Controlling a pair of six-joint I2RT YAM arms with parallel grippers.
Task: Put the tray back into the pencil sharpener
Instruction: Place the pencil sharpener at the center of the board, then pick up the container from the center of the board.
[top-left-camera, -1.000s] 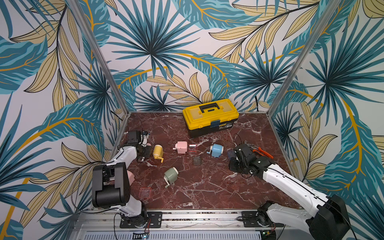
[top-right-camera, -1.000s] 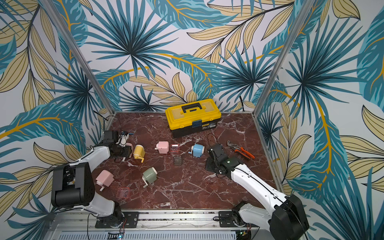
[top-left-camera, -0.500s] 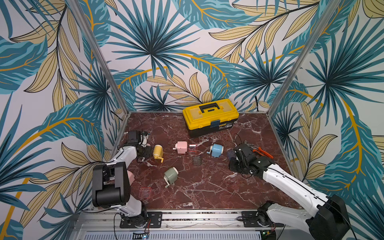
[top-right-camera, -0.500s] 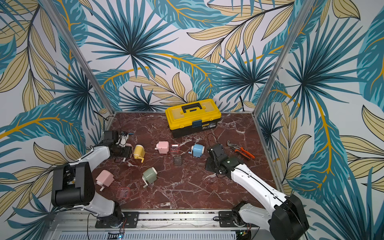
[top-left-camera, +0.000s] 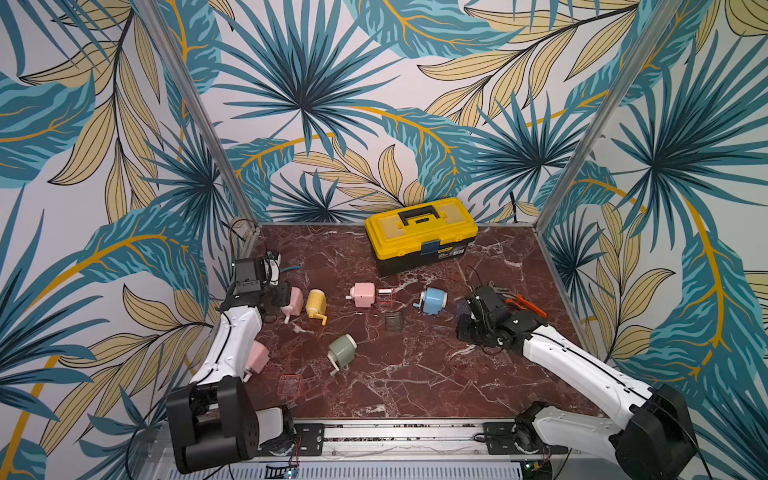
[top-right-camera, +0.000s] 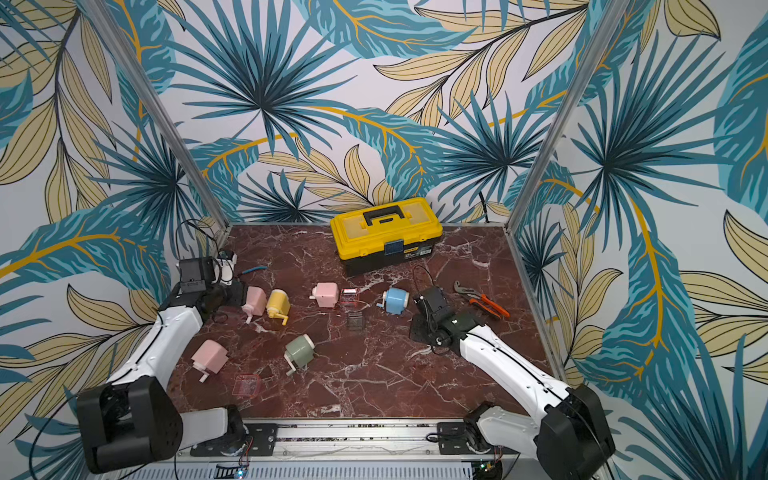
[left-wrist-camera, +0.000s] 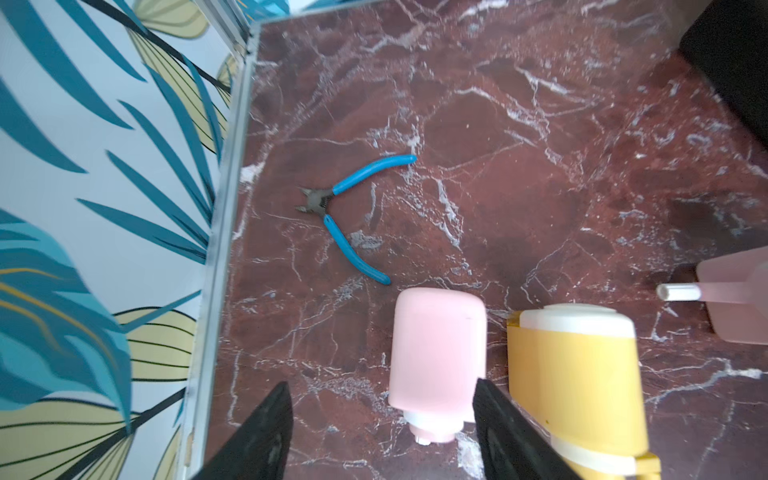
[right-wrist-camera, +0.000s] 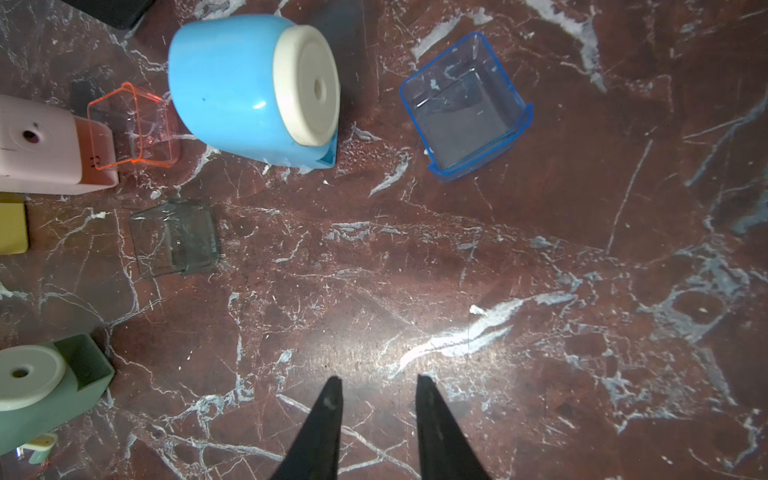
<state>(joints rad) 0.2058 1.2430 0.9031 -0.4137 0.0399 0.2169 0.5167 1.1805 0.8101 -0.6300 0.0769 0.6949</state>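
Note:
My left gripper (left-wrist-camera: 382, 399) stands open at the table's left edge. A pink pencil sharpener (left-wrist-camera: 436, 353) lies on its side partly between the fingers, close to one of them, with a yellow sharpener (left-wrist-camera: 573, 374) right beside it. My right gripper (right-wrist-camera: 378, 380) is open over bare marble with nothing between its fingers. Ahead of it lie a clear blue tray (right-wrist-camera: 465, 108) and a blue sharpener (right-wrist-camera: 249, 87), apart from each other. A red tray (right-wrist-camera: 133, 124) touches another pink sharpener (right-wrist-camera: 41, 145). A dark clear tray (right-wrist-camera: 174, 237) lies alone.
A green sharpener (top-left-camera: 343, 351), a third pink sharpener (top-left-camera: 259, 357) and a second red tray (top-left-camera: 291, 384) lie nearer the front. A yellow toolbox (top-left-camera: 419, 232) stands at the back. Orange pliers (top-left-camera: 525, 305) lie right, blue cutters (left-wrist-camera: 349, 212) by the left wall.
My left gripper's jaws have opened away from the pink sharpener, which now shows on the table beside the yellow one. The right arm has barely moved.

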